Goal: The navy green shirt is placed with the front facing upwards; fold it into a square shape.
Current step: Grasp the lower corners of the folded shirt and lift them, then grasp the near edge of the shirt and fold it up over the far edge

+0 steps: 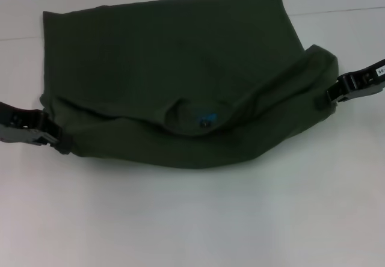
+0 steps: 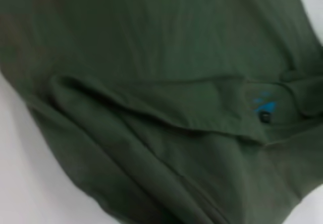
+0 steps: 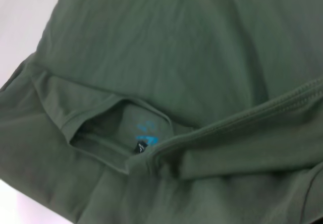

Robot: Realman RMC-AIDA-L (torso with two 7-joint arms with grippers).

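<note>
light: bright, even | shadows: faint | wrist views: soft blur

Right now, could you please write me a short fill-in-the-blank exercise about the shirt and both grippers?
1. The navy green shirt lies on a ____ table.
2. The left gripper and the right gripper each grip one ____ of the shirt.
3. The print inside the collar is ____.

Missing words: white; side; blue
</note>
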